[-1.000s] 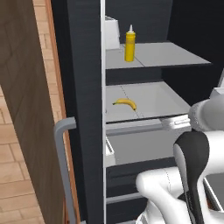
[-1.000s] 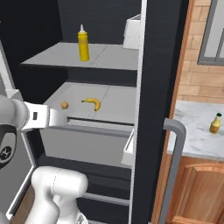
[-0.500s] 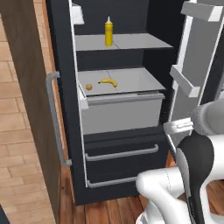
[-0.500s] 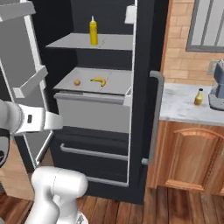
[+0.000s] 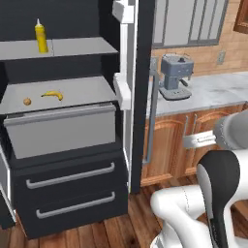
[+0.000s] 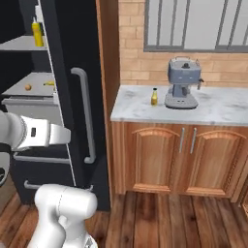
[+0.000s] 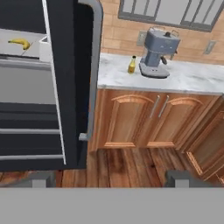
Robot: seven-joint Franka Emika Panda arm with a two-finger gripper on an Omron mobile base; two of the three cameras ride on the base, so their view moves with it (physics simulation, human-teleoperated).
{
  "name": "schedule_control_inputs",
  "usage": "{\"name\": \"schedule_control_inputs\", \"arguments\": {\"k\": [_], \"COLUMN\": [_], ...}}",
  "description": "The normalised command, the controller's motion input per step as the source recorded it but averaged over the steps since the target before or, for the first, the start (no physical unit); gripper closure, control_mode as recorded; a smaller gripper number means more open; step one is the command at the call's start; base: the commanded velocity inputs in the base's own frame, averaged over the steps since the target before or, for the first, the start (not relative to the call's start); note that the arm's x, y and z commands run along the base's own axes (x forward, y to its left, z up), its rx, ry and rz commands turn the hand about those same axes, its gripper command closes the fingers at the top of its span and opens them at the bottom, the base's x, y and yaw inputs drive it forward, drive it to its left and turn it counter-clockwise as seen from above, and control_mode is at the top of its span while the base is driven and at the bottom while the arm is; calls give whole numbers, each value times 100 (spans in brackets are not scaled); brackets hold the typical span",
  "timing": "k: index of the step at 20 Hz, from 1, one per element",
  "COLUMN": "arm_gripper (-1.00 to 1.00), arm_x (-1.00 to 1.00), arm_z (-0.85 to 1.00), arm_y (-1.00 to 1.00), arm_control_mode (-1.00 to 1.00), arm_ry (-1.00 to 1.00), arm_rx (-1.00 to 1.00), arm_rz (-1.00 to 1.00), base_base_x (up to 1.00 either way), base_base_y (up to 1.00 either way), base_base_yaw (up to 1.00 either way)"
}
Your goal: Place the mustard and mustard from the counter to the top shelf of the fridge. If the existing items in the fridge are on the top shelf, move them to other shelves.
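Observation:
The taller all-yellow mustard (image 5: 41, 36) stands on the fridge's top shelf (image 5: 77, 47), also seen far left in the right base view as the mustard (image 6: 37, 33). A shorter amber mustard (image 6: 154, 97) with a dark cap stands on the counter (image 6: 218, 109) left of the coffee machine; in the hand view this mustard (image 7: 132, 64) is far ahead. A banana (image 5: 52, 95) and a small orange fruit (image 5: 27, 101) lie on the shelf below the top one. My gripper (image 7: 108, 178) is open and empty, well back from the counter.
The fridge door (image 7: 70, 78) stands open, edge-on between fridge and counter, with its grey bar handle (image 7: 94, 65). A grey coffee machine (image 6: 182, 89) sits on the counter. Brown cabinet doors (image 6: 184, 157) are below, wooden floor (image 6: 160, 218) in front.
The base has driven to the right: the fridge has slid to the left of both base views and the counter with the coffee machine has come into view. The jaws stay open.

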Motion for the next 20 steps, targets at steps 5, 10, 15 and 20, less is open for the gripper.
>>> {"name": "schedule_control_inputs", "arguments": {"k": [5,10,15,20], "arm_gripper": [-100,-100,-100,-100], "arm_x": [0,0,0,0], "arm_z": [0,0,0,0], "arm_y": [0,0,0,0], "arm_control_mode": [100,100,100,100], "arm_ry": [0,0,0,0], "arm_rx": [0,0,0,0], "arm_rz": [0,0,0,0], "base_base_x": [61,80,87,74], "base_base_y": [-100,-73,-14,-2], "base_base_yaw": [-18,1,10,4]}}
